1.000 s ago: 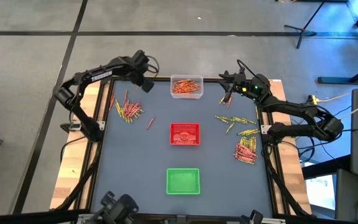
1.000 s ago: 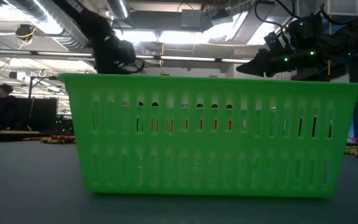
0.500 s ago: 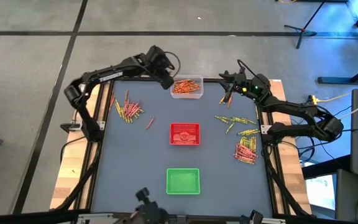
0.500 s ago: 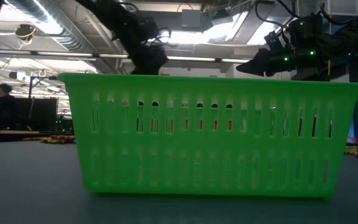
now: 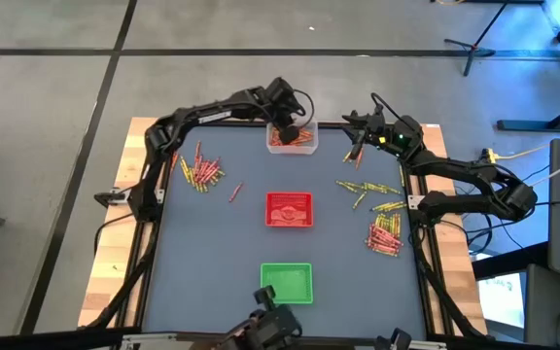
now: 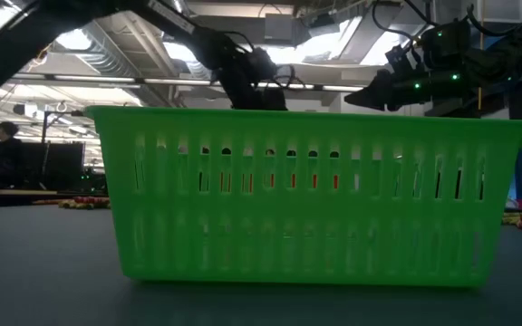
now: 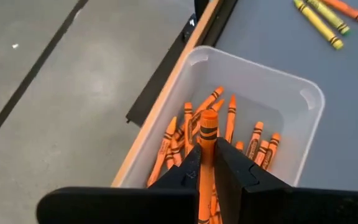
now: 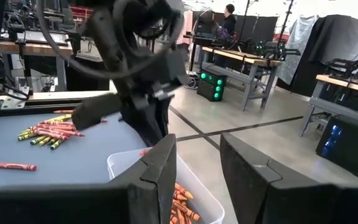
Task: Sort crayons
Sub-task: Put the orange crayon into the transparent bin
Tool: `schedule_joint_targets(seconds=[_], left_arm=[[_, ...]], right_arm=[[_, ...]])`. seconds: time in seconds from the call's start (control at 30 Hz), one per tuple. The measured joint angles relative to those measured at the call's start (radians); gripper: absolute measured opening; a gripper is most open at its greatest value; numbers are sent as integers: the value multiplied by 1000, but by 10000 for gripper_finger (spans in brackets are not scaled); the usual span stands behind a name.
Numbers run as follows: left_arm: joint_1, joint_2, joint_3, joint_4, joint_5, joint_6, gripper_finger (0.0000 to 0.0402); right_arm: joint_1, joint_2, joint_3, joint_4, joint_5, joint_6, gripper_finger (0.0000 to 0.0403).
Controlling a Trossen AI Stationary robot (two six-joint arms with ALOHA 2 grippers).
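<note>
My left gripper (image 7: 207, 157) is shut on an orange crayon (image 7: 208, 127) and hangs over the clear tray (image 7: 260, 81) at the table's far edge. That tray (image 5: 306, 148) holds several orange crayons (image 7: 180, 134). In the low view my left gripper (image 6: 261, 91) shows behind the green tray (image 6: 306, 195). My right gripper (image 8: 197, 155) stands open and level at the far right (image 5: 356, 136), with nothing between its fingers. Loose crayons lie on the table in a left pile (image 5: 200, 171), a right pile (image 5: 385, 235) and a scatter (image 5: 367, 191). My left gripper pinches the orange crayon's shaft (image 7: 207, 146) between its two fingers. The crayon lies along the fingers, and its free end (image 7: 209, 117) sticks out past the fingertips. The fingers slant down over the clear tray. The crayon is lifted clear of the crayons in the tray.
A red tray (image 5: 289, 209) sits at the table's middle and a green tray (image 5: 287, 282) nearer the front edge. One crayon (image 5: 234, 192) lies alone left of the red tray. The table's far rail (image 7: 166, 81) runs right beside the clear tray.
My left gripper has swung along the far edge toward the table's right, from the far-left corner to above the clear tray. It has rolled and tipped farther down on the way. It has stayed shut.
</note>
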Motion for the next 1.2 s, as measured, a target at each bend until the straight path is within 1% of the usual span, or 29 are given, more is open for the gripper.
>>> schedule_joint_targets(seconds=[0.13,0.33,0.4,0.63,0.73,0.87,0.93,1.0,1.07,1.2], left_arm=[[-1,45,12,1,0,-3,12],[-1,49,-2,1,-12,-20,16],[3,49,3,-6,-9,-35,28],[-2,40,23,-16,12,-39,92],[-22,8,18,-17,13,-32,100],[-57,-50,-19,-5,-7,-3,98],[-77,-89,-64,28,-26,14,97],[-92,-148,-140,100,-30,23,97],[-101,-215,-245,208,-19,23,96],[-101,-367,-492,395,0,22,96]], right_arm=[[0,0,0,-13,0,0,124],[0,0,0,-15,0,0,124],[0,0,0,-15,0,0,124],[0,0,0,-17,0,0,124],[0,0,0,-23,0,0,124],[0,0,0,-28,0,-1,124],[0,0,0,-33,0,-1,124],[0,0,0,-36,3,-1,124],[0,0,0,-48,4,-1,124],[0,0,0,-77,8,-1,124]])
